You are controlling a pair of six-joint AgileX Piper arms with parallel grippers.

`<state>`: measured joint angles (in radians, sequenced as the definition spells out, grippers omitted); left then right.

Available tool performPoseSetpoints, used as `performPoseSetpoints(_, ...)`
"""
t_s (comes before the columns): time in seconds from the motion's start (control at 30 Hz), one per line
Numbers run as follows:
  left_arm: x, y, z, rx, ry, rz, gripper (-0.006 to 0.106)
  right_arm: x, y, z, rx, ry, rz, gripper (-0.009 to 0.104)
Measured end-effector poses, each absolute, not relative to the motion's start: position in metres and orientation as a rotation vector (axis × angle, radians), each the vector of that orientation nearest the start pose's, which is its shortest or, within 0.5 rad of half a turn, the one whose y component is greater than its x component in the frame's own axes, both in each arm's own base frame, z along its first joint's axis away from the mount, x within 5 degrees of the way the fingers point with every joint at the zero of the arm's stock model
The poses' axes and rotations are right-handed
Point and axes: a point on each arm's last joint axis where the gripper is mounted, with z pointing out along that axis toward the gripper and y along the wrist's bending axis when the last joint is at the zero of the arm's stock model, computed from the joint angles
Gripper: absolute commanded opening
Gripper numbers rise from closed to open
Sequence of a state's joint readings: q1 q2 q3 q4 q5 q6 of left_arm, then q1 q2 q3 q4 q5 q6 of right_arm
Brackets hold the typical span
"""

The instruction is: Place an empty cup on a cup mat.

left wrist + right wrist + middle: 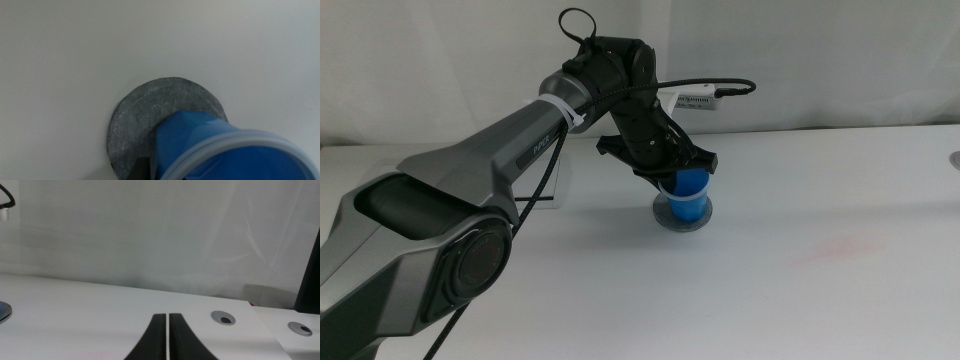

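Observation:
My left gripper (682, 170) reaches in from the left and is shut on the rim of the blue cup (689, 197). The cup stands upright with its base on or just above the round dark grey cup mat (683, 214) near the middle of the table. In the left wrist view the cup (210, 145) fills the near side and overlaps the mottled mat (150, 115). I cannot tell whether base and mat touch. The cup's inside is hidden. My right gripper (167, 335) is shut and empty, low over the table on the right, out of the middle view.
A white rectangular panel (548, 180) stands behind the left arm. A white device with a black cable (698, 98) sits on my left gripper. A faint pink smear (840, 245) marks the table right of the mat. Round table holes (223, 317) lie near the right gripper.

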<state>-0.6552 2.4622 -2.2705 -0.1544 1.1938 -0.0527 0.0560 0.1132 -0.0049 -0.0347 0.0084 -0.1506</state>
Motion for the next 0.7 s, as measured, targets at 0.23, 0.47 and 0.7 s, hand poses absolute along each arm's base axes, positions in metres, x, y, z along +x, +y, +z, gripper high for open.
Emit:
performPoseSetpoints(0.23, 0.4038, -0.328, 0.1762, 0.815, 2.811, -0.326, 0.028, 0.0658, 0.0037, 0.2072, -0.193, 1.59, -0.101, -0.003)
performPoseSetpoints(0.47, 0.4037, -0.3277, 0.1728, 0.816, 2.823, -0.318, 0.085, 0.0658, 0.0037, 0.2072, -0.193, 1.59, -0.101, -0.003)
performPoseSetpoints(0.7, 0.4048, -0.3286, 0.1779, 0.814, 2.809, -0.325, 0.092, 0.0658, 0.0037, 0.2072, -0.193, 1.59, -0.101, -0.003)
